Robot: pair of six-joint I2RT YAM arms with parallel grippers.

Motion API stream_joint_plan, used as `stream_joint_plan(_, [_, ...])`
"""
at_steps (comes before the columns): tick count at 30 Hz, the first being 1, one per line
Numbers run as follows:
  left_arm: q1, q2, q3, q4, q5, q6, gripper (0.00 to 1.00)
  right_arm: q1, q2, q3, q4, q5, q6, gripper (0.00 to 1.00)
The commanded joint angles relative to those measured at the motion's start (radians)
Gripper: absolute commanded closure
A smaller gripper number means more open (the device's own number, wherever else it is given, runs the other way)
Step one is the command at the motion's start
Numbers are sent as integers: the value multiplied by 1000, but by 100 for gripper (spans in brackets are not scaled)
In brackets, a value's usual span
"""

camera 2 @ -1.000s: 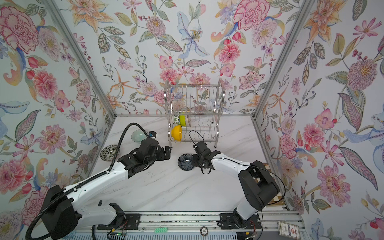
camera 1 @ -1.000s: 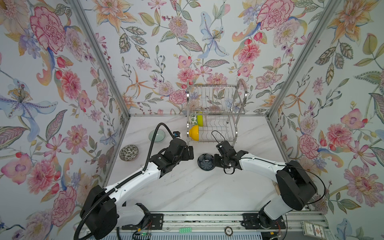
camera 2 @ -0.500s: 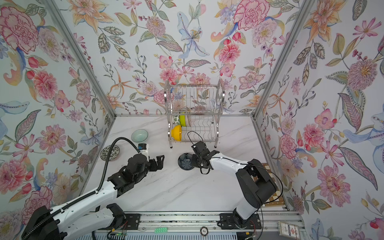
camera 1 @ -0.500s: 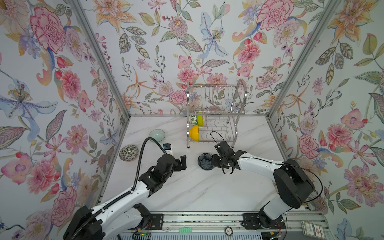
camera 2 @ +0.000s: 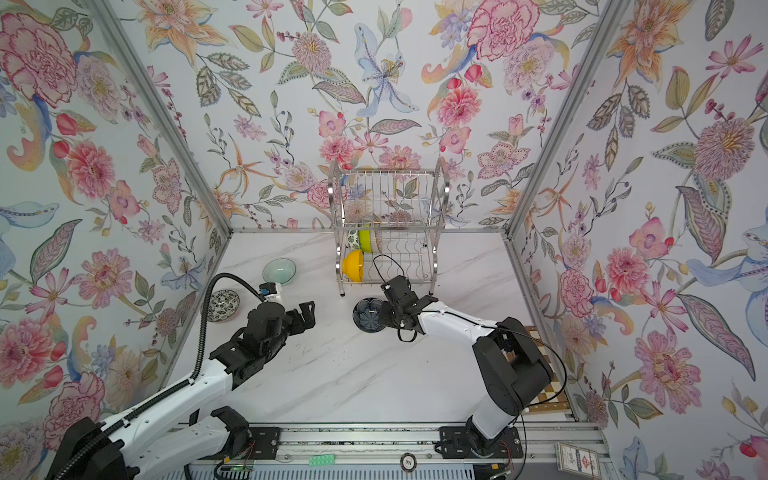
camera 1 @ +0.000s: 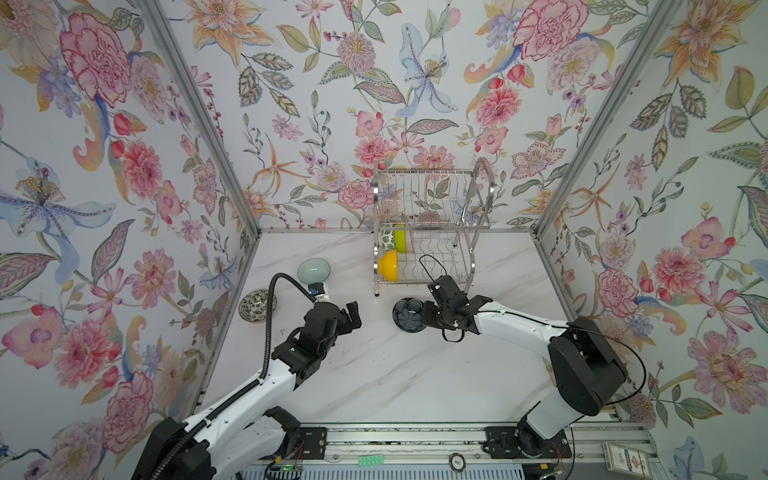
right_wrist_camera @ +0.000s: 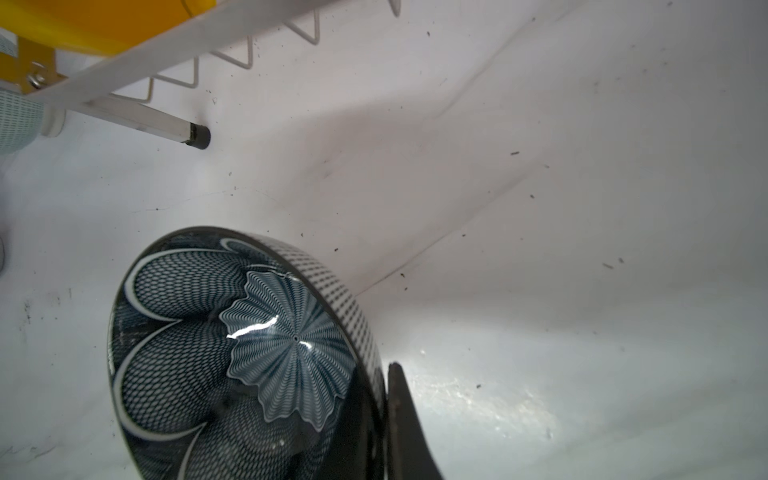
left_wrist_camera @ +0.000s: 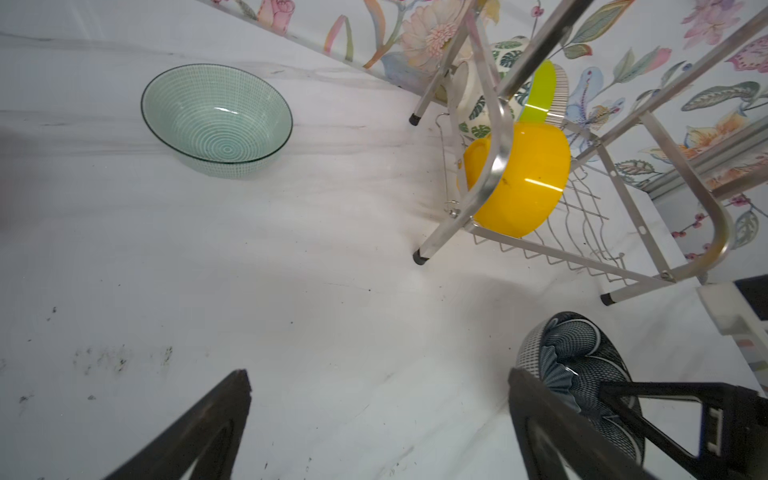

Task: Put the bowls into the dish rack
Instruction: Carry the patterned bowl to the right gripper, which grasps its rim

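The dark navy flower bowl [camera 1: 405,316] [camera 2: 368,318] [right_wrist_camera: 232,353] is in front of the dish rack [camera 1: 482,174] [camera 2: 441,178]. My right gripper [camera 1: 424,318] [right_wrist_camera: 380,374] is shut on its near rim, one finger inside and one outside. My left gripper [camera 1: 351,320] [left_wrist_camera: 380,376] hangs open and empty over the marble, left of that bowl [left_wrist_camera: 582,365]. In the rack's lower tier stand an orange-yellow bowl [camera 1: 388,266] [left_wrist_camera: 528,183], a lime green one [camera 1: 400,241] and a green-leaf white one [left_wrist_camera: 473,108]. A pale celadon bowl [camera 1: 313,270] [left_wrist_camera: 216,120] and a speckled bowl [camera 1: 257,305] sit at the left.
Floral walls close in the table on three sides, and the speckled bowl lies close to the left wall. A wooden chessboard [camera 2: 544,390] shows beyond the table's right edge. The arms' mounting rail [camera 1: 415,440] runs along the front.
My right gripper has closed on the navy bowl's rim. The left arm has drawn back from the rack toward the front left, still open.
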Motion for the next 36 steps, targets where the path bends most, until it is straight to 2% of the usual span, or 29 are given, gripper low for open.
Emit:
stream_joint_plan(1, [14,23,24,-8,85,16,1,11,-35,41,76,20,-13,100])
stream_joint_plan(4, [14,51,40,-7,109,21,1,25,-35,62,93,44,-29,100])
stream_joint_plan(11, [-3,159,169,-80,192,-66,1,87,-2,145,104,151,-90,100])
stream_joint_plan(17, [-3,208,210,-38,268,-146,1,139,-24,171,158,252,-146,100])
stream_joint_plan(21, [-5,249,214,36,359,-197,1,160,-44,179,174,310,-168,100])
stream_joint_plan(24, [-5,275,215,72,400,-226,7,165,-52,181,178,337,-171,100])
stream_joint_plan(26, [-7,291,222,80,415,-234,15,168,-58,180,183,346,-169,100])
stream_joint_plan(31, [-9,310,229,92,444,-232,42,182,-83,156,227,361,-158,100])
stream_joint_plan(34, [-10,317,231,105,457,-235,52,191,-90,150,241,361,-155,100])
stream_joint_plan(36, [-14,321,236,106,459,-236,55,198,-91,148,249,366,-157,100])
